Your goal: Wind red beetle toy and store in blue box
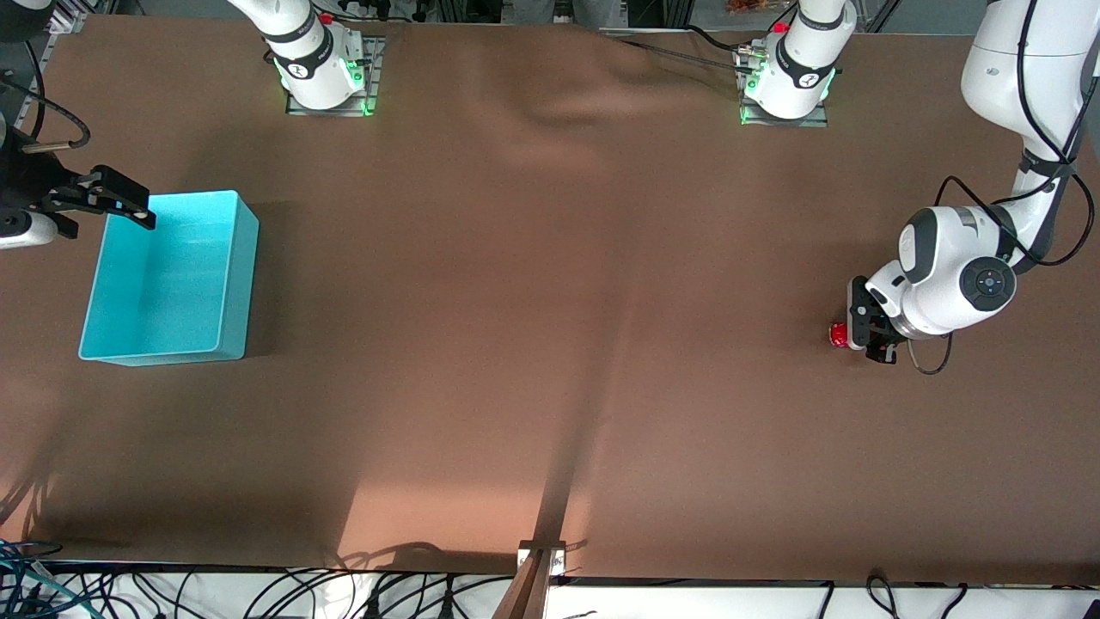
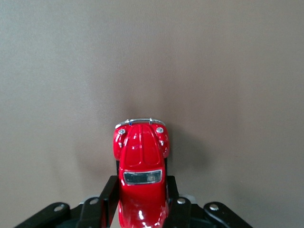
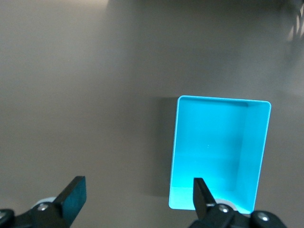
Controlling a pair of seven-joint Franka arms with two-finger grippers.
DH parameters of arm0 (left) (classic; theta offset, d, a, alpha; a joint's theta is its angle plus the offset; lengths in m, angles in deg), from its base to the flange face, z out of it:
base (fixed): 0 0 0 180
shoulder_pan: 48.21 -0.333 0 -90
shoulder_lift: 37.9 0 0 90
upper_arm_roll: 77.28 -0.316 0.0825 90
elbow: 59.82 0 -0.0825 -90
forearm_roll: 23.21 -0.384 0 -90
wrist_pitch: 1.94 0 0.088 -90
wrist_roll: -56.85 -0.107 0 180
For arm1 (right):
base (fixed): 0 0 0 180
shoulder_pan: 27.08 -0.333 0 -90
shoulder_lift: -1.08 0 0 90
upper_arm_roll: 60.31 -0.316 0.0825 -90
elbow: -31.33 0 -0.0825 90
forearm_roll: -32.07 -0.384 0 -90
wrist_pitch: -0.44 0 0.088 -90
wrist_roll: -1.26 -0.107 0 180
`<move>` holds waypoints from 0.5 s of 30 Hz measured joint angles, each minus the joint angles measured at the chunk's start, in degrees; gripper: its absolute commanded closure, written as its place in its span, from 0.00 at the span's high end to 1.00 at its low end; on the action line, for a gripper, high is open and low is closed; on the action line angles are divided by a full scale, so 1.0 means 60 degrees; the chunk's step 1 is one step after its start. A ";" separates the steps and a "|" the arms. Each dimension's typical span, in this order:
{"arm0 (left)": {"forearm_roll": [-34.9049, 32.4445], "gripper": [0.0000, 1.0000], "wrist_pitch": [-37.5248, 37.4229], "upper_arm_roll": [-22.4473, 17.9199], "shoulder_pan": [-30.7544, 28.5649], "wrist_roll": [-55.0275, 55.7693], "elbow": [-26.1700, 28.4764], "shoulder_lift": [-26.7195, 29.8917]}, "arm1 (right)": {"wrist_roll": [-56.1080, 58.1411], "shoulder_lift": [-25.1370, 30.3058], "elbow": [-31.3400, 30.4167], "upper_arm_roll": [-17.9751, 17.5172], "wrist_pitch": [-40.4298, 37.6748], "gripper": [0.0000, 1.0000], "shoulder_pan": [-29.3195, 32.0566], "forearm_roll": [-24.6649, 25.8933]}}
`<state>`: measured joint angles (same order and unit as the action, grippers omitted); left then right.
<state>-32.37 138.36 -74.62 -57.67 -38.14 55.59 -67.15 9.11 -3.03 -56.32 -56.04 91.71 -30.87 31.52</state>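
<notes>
At the left arm's end of the worktop (image 1: 550, 344), the red beetle toy (image 2: 141, 166) sits low on the brown cloth, clamped at its rear between the fingers of the left tool (image 1: 866, 331). Well apart from the toy, at the right arm's end, stands the blue box (image 1: 172, 279), open side up. The right tool (image 3: 137, 194) hangs over the box's rim, its fingers spread apart and holding nothing. The brown cloth covering the worktop is wrinkled near the arms' bases.
</notes>
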 measured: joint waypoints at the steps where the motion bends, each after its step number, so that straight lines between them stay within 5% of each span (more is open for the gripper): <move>1: 0.0000 0.00 0.0000 0.0000 0.0000 0.0000 0.0000 0.0000 | 0.0000 0.0000 0.0000 -0.0076 0.0000 1.00 0.0090 0.0000; 15: 0.0000 0.01 -0.0004 -0.0046 -0.0229 -0.0023 -0.0103 -0.0073 | 0.0000 0.0000 0.0000 -0.0941 -0.0002 1.00 0.0893 0.0000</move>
<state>-32.38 138.34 -74.90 -59.05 -38.28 54.97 -67.59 9.10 -3.03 -56.32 -61.68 91.70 -25.51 31.52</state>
